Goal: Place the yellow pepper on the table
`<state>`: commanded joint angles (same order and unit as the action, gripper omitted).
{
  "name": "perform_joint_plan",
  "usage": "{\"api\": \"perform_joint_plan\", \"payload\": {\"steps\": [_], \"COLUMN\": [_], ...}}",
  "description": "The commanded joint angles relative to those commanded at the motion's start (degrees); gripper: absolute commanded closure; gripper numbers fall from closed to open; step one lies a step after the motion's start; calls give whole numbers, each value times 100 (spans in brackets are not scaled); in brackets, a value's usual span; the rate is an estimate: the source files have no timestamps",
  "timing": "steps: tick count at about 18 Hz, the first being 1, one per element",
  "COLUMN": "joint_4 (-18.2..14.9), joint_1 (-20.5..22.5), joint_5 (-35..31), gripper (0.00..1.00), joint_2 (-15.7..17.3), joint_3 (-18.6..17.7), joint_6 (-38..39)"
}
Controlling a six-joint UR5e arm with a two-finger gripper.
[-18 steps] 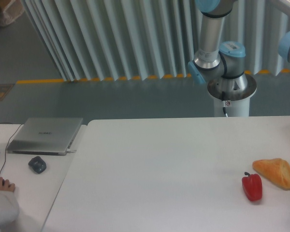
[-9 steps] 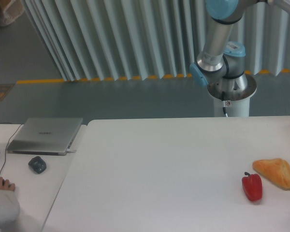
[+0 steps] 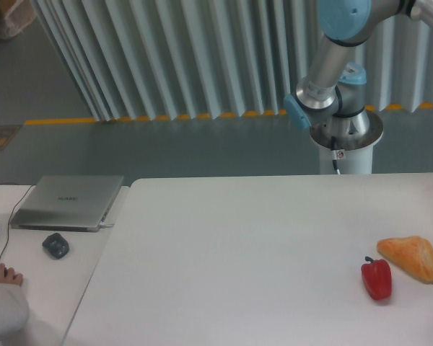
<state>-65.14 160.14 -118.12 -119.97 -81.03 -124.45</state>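
The yellow pepper is out of view. The gripper is out of view too; only the arm's base (image 3: 345, 137) and its grey and blue links (image 3: 330, 61) show at the upper right, behind the far edge of the large white table (image 3: 238, 252). A small red pepper (image 3: 376, 278) lies on the table at the right, next to an orange-tan triangular bread piece (image 3: 413, 257).
A smaller white desk (image 3: 36, 281) stands at the left with a closed laptop (image 3: 66, 202), a dark mouse (image 3: 55, 246) and a person's hand (image 3: 1, 275) at its front edge. A ribbed white wall runs along the back.
The arm's upper link has tilted and swung to the right over the last second. The red pepper and the bread have not moved.
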Motion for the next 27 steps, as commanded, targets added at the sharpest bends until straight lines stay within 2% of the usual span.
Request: {"api": "perform_joint_plan", "payload": {"steps": [3,6,12,14,16,17,20,22,24,27], "joint_4": [115,413,502,554,607,599,581,572,494,81], "joint_1": [9,26,26,26,18,18,18,53,210,500], "joint_5": [0,-26,-193,-193,-246,-272,-272,-98,559,1650], "gripper": [0,0,0,8,30,52,71,73,73,75], "joint_2": [-105,-167,-255,-264,-325,-325,-299,-229,-1,412], "joint_3": [-18,-193,-220,-229,-229,-220,-168,-132,-62,-53], "joint_6": [9,53,88,88,97,131,132,105,97,289]}}
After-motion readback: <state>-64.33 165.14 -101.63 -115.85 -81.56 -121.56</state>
